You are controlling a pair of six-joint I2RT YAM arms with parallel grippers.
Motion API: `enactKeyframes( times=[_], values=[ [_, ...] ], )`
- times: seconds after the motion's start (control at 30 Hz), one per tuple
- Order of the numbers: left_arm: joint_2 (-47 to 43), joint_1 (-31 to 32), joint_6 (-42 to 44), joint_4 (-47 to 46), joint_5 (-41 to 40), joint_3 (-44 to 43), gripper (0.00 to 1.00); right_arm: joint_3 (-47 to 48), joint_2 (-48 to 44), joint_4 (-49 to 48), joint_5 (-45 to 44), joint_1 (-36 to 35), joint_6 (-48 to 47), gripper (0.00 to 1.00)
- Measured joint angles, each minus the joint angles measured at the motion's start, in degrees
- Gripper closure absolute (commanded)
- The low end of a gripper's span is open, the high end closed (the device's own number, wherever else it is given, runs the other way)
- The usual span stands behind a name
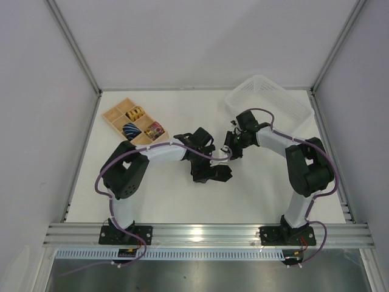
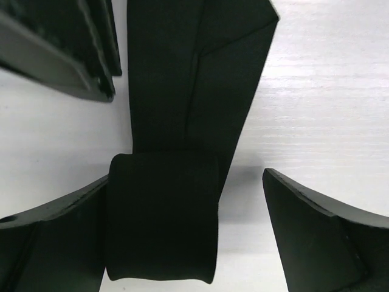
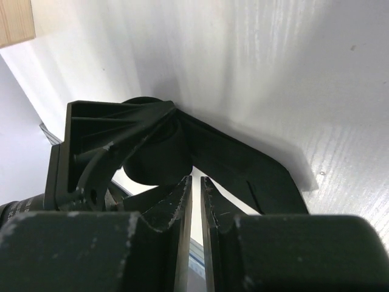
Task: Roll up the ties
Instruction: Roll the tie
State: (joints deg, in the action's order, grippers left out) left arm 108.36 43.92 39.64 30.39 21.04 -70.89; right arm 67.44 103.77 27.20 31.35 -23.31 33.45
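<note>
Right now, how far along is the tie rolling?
Done: three rolled ties sit in the wooden tray. In hand: the black tie is partly rolled, and its coil sits between the fingers of the open left end effector. Left: the pointed end lies flat, unrolled.

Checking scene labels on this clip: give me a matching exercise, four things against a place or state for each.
Things:
1. black tie
2. wooden tray
3. white basket
4. left gripper

Places or states:
A. far right of the table
B. jaws wide open
C. far left of the table, divided into compartments
D. partly rolled, the rest lying flat

Pairs: 1-D, 2-C, 3-A, 4-B
</note>
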Motion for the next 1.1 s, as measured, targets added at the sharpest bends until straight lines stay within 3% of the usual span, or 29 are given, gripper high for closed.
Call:
enactKeyframes(
  times=[0.23,0.4,0.73,1.0,1.1],
  values=[
    [1.1,0.2,0.4,-0.8,-2.6,-0.3,0.01,-1.2,0.0,-1.2,0.9,1.1,0.6,0.85],
    [2.1,0.7,0.3,0.5,-3.3,-2.0,0.07,-1.6,0.0,-1.6,1.2,1.4,0.6,0.85],
    [2.1,2.3,0.3,0.7,-3.8,-2.0,0.37,-2.8,-0.3,-2.3,1.5,2.3,0.6,0.86],
    [2.1,2.5,0.3,0.6,-3.8,-2.0,0.44,-5.4,-1.4,-2.5,1.7,2.3,0.6,0.87],
    [2.1,2.5,0.3,0.5,-3.8,-2.0,0.51,-5.6,-1.7,-2.6,1.7,2.3,0.6,0.87]
  ],
)
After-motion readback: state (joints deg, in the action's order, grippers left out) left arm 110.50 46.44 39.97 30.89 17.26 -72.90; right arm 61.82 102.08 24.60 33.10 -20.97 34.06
